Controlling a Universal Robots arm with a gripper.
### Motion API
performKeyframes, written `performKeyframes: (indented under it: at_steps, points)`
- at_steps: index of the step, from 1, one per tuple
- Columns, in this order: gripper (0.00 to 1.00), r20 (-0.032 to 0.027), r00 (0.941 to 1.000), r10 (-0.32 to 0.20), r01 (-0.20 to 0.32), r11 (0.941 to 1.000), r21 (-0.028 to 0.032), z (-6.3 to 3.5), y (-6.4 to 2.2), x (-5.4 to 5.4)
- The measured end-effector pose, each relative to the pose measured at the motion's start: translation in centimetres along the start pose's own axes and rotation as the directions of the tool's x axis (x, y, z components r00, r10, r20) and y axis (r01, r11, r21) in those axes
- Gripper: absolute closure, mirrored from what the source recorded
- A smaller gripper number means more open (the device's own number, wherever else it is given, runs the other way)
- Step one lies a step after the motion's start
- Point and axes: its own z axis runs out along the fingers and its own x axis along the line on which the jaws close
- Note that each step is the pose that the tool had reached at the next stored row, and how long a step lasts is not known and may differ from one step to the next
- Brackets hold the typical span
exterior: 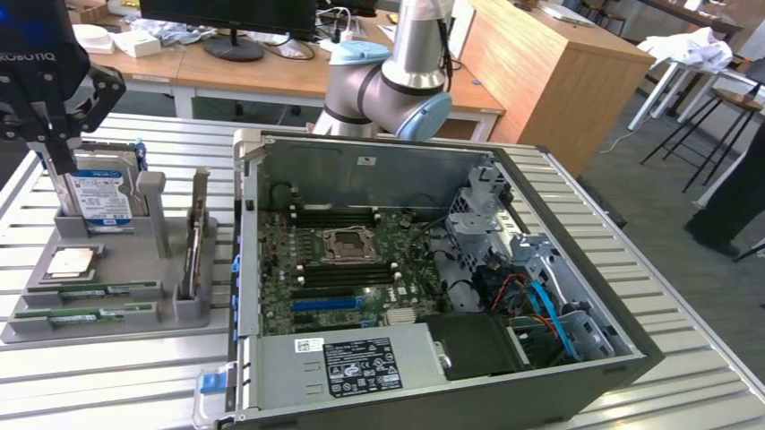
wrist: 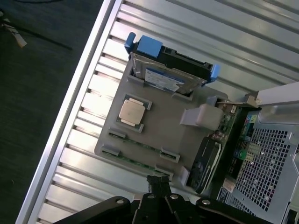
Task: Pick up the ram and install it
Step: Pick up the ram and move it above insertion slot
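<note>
The ram is lying flat in a slot of the grey holder, along the holder's edge nearest the ext. camera. A 2nd green stick is lying parallel just beside it, closer to that edge. Both are sitting in their slots w/ nothing touching them.

Above the holder's far corner on the exterior view's left the gripper is hanging, well apart from the ram, fingers pressed together and holding nothing. In the ext. view it is overlapping the drive. In the wrist view the closed fingertips are showing over the holder's ram-side edge.

The drive is standing upright in a slot at the holder's far edge, blue-and-white label facing the ext. camera. The CPU is lying flat in a square recess btw drive and ram. The card is standing on edge along the holder's side nearest the case.

The holder is sitting on the slatted metal table, near the table's edge on the exterior view's left. The case is lying open side up just beside the holder, on the exterior view's right of it, w/ the motherboard showing inside and the PSU running along the case's near edge. The arm is rising behind the case's far edge.
</note>
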Motion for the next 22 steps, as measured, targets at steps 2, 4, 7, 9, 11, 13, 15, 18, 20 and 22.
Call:
performKeyframes:
  at_steps: [2, 4, 7, 9, 11, 13, 15, 18, 20, 22]
  points:
    - [0.9, -0.0008, 0.9998, -0.018, 0.018, 0.9998, -0.0004, 0.0, 0.0, 0.0]
    - [0.9, -0.0016, 0.9994, -0.036, 0.036, 0.9994, -0.0008, 0.0, 0.0, 0.0]
    - [0.9, -0.0027, 0.9981, -0.062, 0.062, 0.9981, -0.0015, 0.0, 0.0, 0.0]
    - [0.9, -0.0035, 0.9968, -0.08, 0.08, 0.9968, -0.002, 0.0, 0.0, 0.0]
    - [0.9, -0.0043, 0.9951, -0.099, 0.099, 0.9951, -0.0025, 0.0, 0.0, 0.0]
    - [0.9, -0.0051, 0.9932, -0.116, 0.116, 0.9932, -0.003, 0.0, 0.0, 0.0]
    - [0.9, -0.0059, 0.991, -0.134, 0.134, 0.991, -0.0035, 0.0, 0.0, 0.0]
    - [0.9, -0.0069, 0.9868, -0.162, 0.162, 0.9869, -0.0044, 0.0, 0.0, 0.0]
    - [0.9, -0.0077, 0.9836, -0.18, 0.18, 0.9836, -0.0049, 0.0, 0.0, 0.0]
    - [0.9, -0.0084, 0.9798, -0.2, 0.2, 0.9798, -0.0056, 0.0, 0.0, 0.0]
